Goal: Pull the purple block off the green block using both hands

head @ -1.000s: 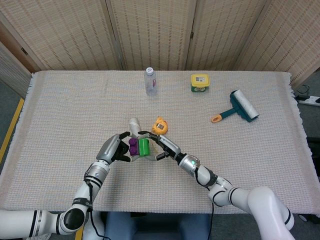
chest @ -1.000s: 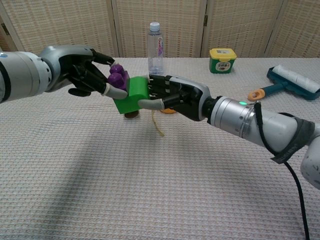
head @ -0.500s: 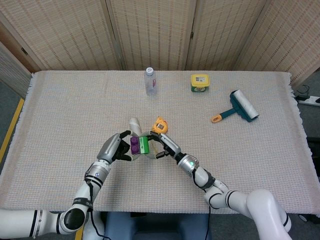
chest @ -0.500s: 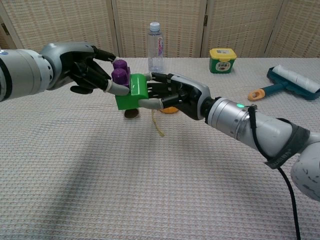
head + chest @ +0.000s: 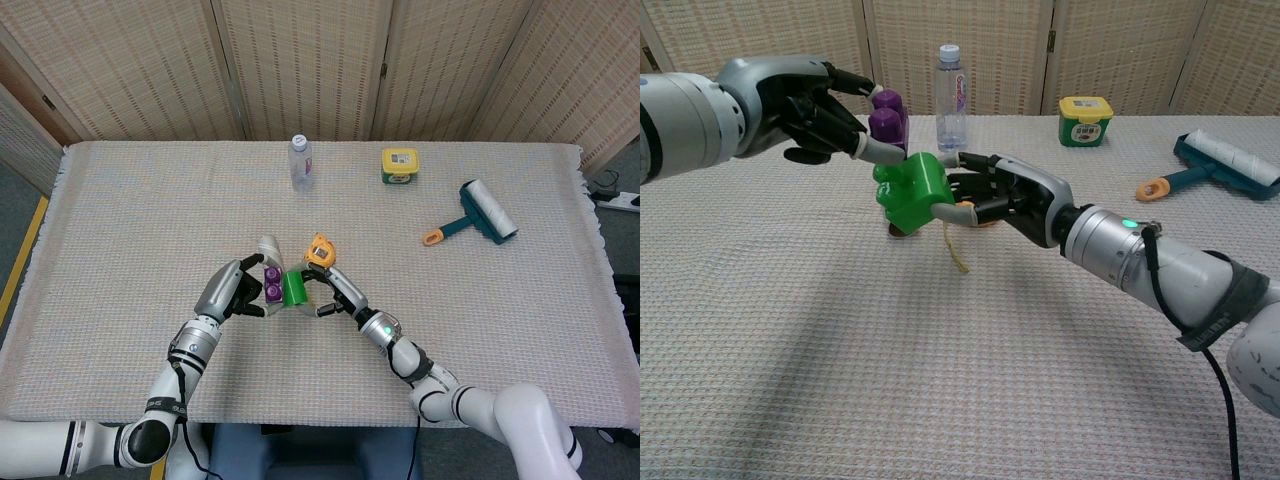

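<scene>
My left hand (image 5: 810, 105) held the purple block (image 5: 887, 115) in its fingers (image 5: 872, 150), raised above the worktop (image 5: 790, 330). The purple block sat just up and left of the green block (image 5: 912, 190); I could not tell whether the two were touching or fully apart. My right hand (image 5: 1005, 195) gripped the green block from its right side, fingers wrapped around it, also lifted off the woven cloth. Behind the blocks on the worktop lay a small orange thing (image 5: 318, 249), partly hidden. Further back stood a clear water bottle (image 5: 952, 82), then a yellow tub with a green base (image 5: 1084, 120), and at the far right a teal lint roller (image 5: 1225, 165) with an orange-tipped handle.
</scene>
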Robot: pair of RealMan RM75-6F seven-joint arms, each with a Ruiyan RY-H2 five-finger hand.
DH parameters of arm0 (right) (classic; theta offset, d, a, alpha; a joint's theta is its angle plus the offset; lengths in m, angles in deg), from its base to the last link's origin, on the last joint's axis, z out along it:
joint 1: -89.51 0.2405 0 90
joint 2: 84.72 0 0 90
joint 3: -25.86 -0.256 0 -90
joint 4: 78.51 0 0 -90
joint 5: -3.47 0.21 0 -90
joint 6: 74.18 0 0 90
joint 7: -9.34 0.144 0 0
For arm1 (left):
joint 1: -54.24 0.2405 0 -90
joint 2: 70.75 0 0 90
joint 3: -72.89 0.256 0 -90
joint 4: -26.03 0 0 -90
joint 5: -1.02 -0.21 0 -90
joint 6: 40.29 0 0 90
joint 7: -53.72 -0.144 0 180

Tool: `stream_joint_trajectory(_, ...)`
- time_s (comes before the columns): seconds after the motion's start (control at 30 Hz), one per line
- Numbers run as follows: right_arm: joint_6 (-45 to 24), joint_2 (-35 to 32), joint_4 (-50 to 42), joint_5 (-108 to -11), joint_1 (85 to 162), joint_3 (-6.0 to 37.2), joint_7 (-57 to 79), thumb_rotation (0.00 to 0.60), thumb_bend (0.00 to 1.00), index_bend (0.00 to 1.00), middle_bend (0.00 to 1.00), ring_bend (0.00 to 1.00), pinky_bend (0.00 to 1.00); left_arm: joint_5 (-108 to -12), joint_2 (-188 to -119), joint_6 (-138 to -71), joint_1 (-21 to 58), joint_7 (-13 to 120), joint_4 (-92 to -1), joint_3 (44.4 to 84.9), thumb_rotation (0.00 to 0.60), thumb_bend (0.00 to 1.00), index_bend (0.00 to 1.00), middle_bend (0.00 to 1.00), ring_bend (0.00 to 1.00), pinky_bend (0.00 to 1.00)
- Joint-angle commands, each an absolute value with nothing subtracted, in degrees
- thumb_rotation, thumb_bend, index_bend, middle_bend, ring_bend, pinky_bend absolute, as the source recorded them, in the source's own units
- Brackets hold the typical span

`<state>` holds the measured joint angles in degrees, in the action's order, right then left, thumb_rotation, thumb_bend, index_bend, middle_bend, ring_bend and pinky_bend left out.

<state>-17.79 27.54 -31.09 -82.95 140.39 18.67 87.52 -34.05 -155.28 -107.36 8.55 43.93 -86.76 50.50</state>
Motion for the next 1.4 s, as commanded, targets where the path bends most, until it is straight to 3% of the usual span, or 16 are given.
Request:
stream_joint_trajectory(0.03, -17.0, 26.7, -30.3, -83.3, 139.9, 18.8, 86.1, 0.600, 0.38, 0.73, 0.43, 0.34, 0.03, -34.1, -155.1, -107.5, 8.8, 44.3, -86.4, 50.3, 0.600, 0.58, 0.72, 1.00, 1.00, 1.00)
stream_joint_trajectory(0.27, -15.1, 20.6, -24.3, -84.9, 138.0, 20.5, 76.1, 0.600, 0.38, 0.73, 0.43, 0.34, 0.03, -35.9, -152.9, -106.9, 10.9, 45.4, -84.5, 52.0, 0.600, 0.58, 0.72, 1.00, 1.00, 1.00)
stream_joint_trajectory(0.53, -15.5, 6.7, -7.0, -84.3, 134.5, 23.0, 54.2, 0.600, 0.38, 0.73, 0.43, 0.34, 0.03, -41.7, -151.4, -105.2, 15.0, 47.6, -79.5, 57.4, 0.600, 0.58, 0.72, 1.00, 1.00, 1.00)
stream_joint_trajectory(0.77, -20.1, -2.3, 5.7, -78.5, 133.4, 23.4, 32.8, 0.600, 0.38, 0.73, 0.43, 0.34, 0.03, -44.3, -153.1, -101.0, 16.0, 46.3, -73.2, 62.7, 0.600, 0.58, 0.72, 1.00, 1.00, 1.00)
stream_joint_trajectory(0.93, -22.4, -4.1, 8.8, -71.7, 132.1, 23.1, 23.9, 0.600, 0.38, 0.73, 0.43, 0.34, 0.03, -43.1, -154.8, -99.2, 16.0, 45.0, -68.8, 63.7, 0.600, 0.58, 0.72, 1.00, 1.00, 1.00)
stream_joint_trajectory(1.2, -25.2, -2.6, 6.6, -66.6, 131.4, 22.6, 18.6, 0.600, 0.38, 0.73, 0.42, 0.29, 0.03, -44.1, -157.4, -96.8, 15.9, 45.8, -63.2, 63.3, 0.600, 0.58, 0.71, 1.00, 0.99, 1.00)
stream_joint_trajectory(1.3, -26.2, -2.8, 6.9, -66.6, 131.5, 22.2, 18.5, 0.600, 0.38, 0.61, 0.31, 0.22, 0.01, -44.1, -157.2, -96.1, 15.9, 46.2, -62.9, 62.8, 0.600, 0.58, 0.63, 1.00, 0.99, 1.00)
stream_joint_trajectory(1.4, -28.7, -4.4, 7.9, -66.3, 132.2, 22.3, 17.4, 0.600, 0.38, 0.32, 0.14, 0.10, 0.00, -44.2, -156.7, -95.1, 16.0, 46.7, -63.1, 62.4, 0.600, 0.53, 0.43, 1.00, 0.98, 1.00)
